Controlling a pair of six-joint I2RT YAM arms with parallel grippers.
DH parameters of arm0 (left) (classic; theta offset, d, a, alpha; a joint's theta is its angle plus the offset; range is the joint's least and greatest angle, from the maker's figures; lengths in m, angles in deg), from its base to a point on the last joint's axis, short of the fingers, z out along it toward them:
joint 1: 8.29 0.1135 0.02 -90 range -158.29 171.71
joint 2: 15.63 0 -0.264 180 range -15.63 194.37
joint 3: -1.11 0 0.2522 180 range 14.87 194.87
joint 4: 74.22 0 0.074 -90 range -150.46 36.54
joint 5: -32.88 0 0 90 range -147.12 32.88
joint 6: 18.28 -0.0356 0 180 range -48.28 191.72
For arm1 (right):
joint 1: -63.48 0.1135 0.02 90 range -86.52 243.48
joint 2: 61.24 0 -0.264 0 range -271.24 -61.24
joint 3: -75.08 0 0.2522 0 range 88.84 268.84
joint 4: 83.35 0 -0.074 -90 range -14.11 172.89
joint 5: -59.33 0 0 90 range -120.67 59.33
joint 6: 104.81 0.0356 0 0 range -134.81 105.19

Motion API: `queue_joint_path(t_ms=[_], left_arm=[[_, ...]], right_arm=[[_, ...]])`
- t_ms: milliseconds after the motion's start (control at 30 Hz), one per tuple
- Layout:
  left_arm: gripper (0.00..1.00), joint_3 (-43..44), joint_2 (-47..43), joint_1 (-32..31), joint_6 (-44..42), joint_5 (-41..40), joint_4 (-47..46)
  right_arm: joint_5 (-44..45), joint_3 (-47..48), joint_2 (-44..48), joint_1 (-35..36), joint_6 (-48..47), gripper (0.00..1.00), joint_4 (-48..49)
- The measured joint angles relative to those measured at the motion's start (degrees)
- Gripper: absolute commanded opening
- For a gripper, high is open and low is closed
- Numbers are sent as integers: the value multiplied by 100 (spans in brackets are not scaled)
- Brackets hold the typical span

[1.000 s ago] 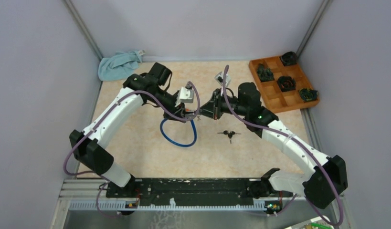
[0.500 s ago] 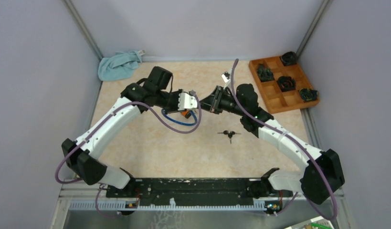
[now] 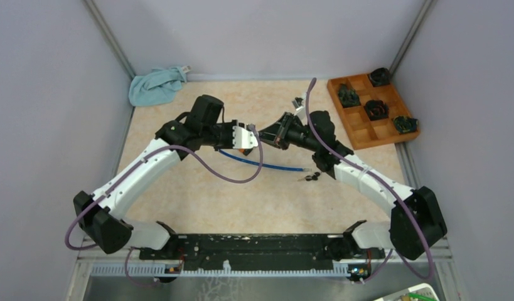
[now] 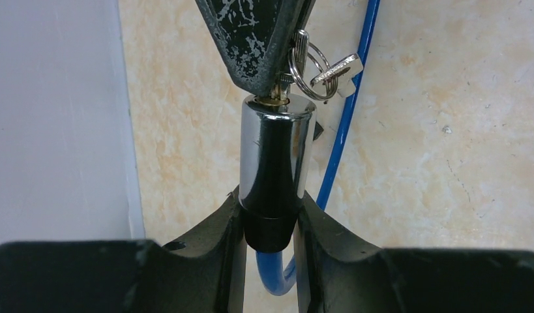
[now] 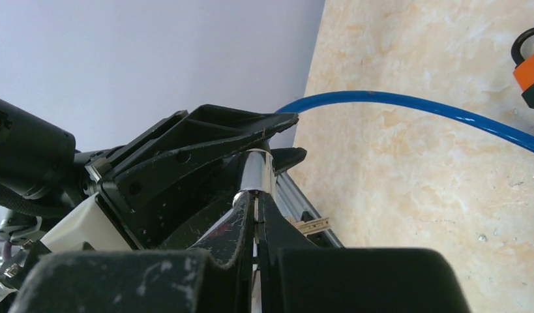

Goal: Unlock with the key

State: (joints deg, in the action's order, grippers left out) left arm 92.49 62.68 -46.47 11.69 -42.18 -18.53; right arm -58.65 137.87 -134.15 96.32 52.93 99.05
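Surface [image 3: 198, 194] lay below; blue cable [image 3: 267, 165] trailed across it; left tool [image 4: 269, 205] clamped lock [image 4: 277, 150] by its dark end, mid-air; right tool [image 5: 256, 206] pinched key [image 4: 278, 98], seated in keyway; judged best: left holds firm, right twists on lock's axis, no side-load; spare keys [image 4: 336, 68] dangled alongside.

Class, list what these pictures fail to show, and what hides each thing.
1. Key blade: left wrist view, hidden by the right end effector and the lock cylinder.
2. Orange padlock: right wrist view, cut off by the right edge.
3. Dark items in the wooden tray: top view, too small to identify.
4. Lock cylinder's base: left wrist view, covered by the left end effector.
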Motion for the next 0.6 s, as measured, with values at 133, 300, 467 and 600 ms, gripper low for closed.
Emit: queue_joint_path(t_ms=[133, 300, 467, 600], left_arm=[[0, -92, -61, -13, 42, -57, -81], [0, -105, -59, -37, 332, -229, -144], [0, -7, -37, 74, 793, -258, 20], [0, 442, 125, 505, 1108, -138, 494]], right_arm=[[-66, 20, -33, -7, -83, 38, -28], [-81, 118, 50, -190, -597, 64, -525], [81, 129, 501, -778, -1150, 80, -1178], [330, 144, 872, -1226, -1622, 81, -1646]])
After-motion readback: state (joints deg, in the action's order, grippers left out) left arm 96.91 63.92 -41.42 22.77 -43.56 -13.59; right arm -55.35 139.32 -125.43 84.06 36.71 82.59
